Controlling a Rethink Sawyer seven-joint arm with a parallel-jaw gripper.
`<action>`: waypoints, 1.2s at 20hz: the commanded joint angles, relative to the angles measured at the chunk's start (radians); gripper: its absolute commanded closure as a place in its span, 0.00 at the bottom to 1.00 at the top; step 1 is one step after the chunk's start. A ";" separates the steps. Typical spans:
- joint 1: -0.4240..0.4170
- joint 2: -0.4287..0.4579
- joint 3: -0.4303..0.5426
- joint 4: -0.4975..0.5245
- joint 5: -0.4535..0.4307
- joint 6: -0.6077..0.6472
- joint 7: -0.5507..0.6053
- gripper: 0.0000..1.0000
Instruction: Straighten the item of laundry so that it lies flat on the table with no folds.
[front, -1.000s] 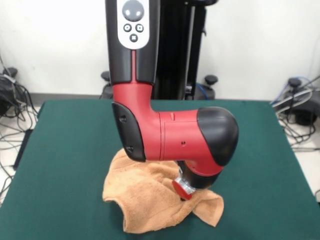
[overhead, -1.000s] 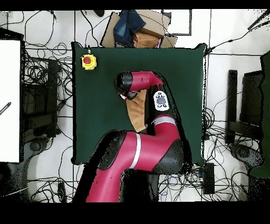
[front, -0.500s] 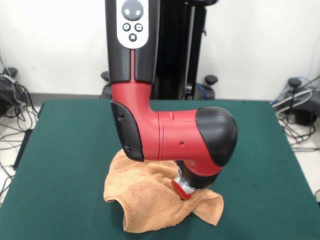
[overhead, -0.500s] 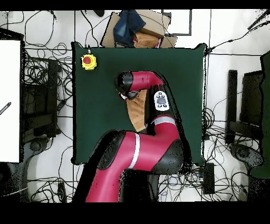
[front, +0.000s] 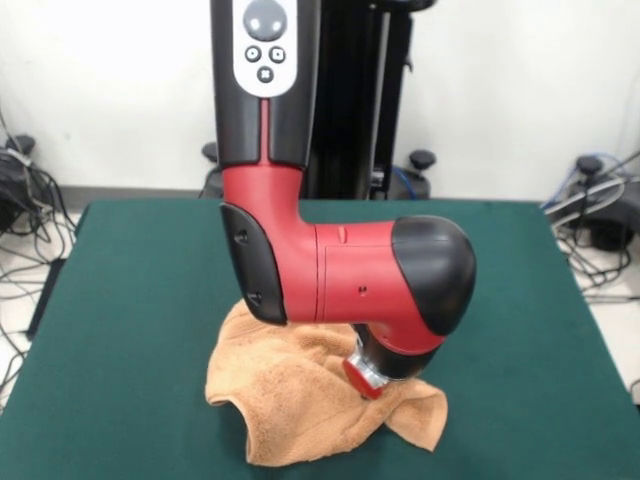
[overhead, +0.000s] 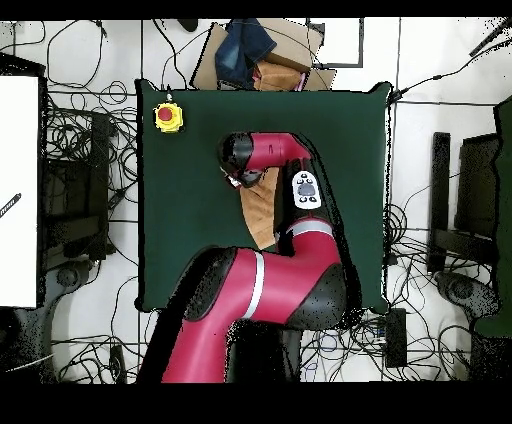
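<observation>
the dark green table (front: 140, 300) fills the lower two thirds of the front view and the middle of the overhead view, its cloth surface smooth and much wider than anything on it. the red and black arm (front: 340, 275) comes down from the top of the front view, bends at a red elbow and ends in a rounded black joint above the lower centre of the frame; in the overhead view it sweeps up from the bottom edge and curls toward the upper middle of the table. the peach-orange towel (front: 290, 395) lies in the lower centre of the front view, bunched and rumpled, with raised folds at its left side and a corner trailing toward the lower right. in the overhead view only a strip of it shows beside the arm, near the table's centre. the gripper (front: 366, 380) sits low against the towel's right part, under the black joint; only its red and metal collar shows, so whether it is released or clenched cannot be told. a yellow box with a red button (overhead: 168, 116) stands at the table's upper left in the overhead view.
</observation>
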 joint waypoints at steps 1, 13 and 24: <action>0.033 0.038 0.003 -0.064 0.050 0.184 0.157 1.00; 0.030 -0.014 0.004 -0.075 0.053 0.336 0.113 0.00; 0.027 -0.007 0.026 -0.178 0.060 0.545 0.072 0.00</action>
